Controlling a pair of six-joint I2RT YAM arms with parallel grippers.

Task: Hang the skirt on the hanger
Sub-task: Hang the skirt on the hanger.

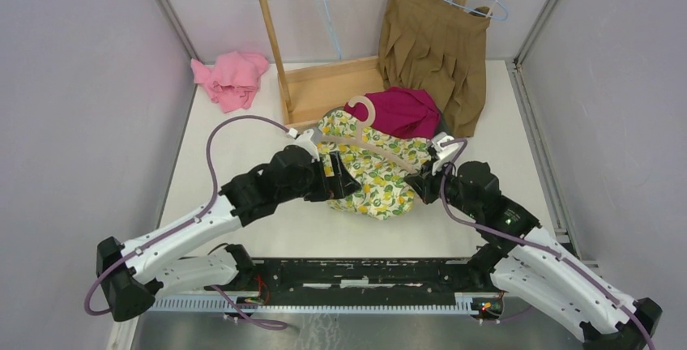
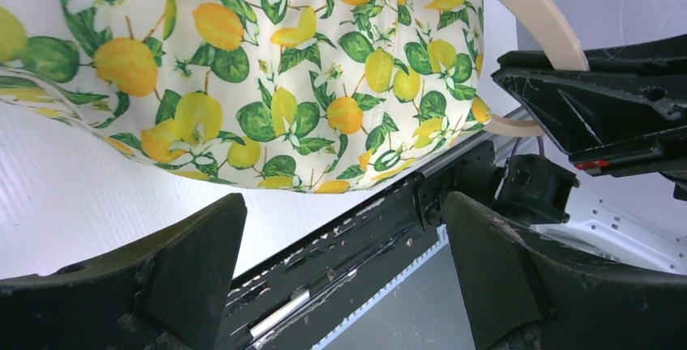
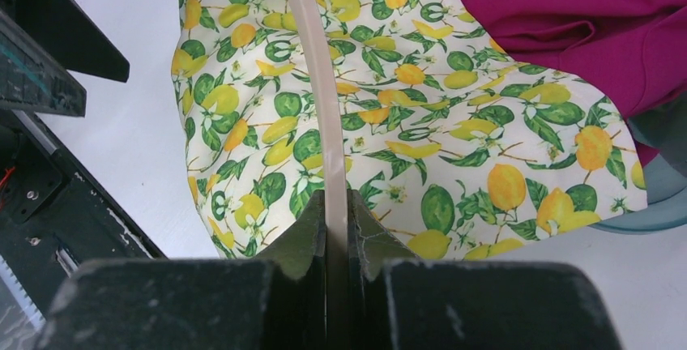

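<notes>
The lemon-print skirt (image 1: 381, 184) lies bunched at the table's middle. A beige hanger (image 1: 374, 146) lies across its top, hook (image 1: 362, 108) toward the back. My right gripper (image 1: 419, 181) is at the skirt's right edge. In the right wrist view it (image 3: 338, 208) is shut on the hanger's thin bar (image 3: 312, 66), which runs away over the skirt (image 3: 454, 123). My left gripper (image 1: 344, 181) is at the skirt's left edge. In its wrist view it (image 2: 344, 216) is open and holds nothing, with the skirt (image 2: 267, 66) just beyond the fingertips and the hanger (image 2: 531, 6) at upper right.
A magenta garment (image 1: 401, 109) lies touching the skirt's far side. Behind it stands a wooden rack (image 1: 328, 87) with a brown pleated skirt (image 1: 437, 50) on a light-blue hanger (image 1: 490, 2). A pink cloth (image 1: 231, 78) lies at the back left. Walls close both sides.
</notes>
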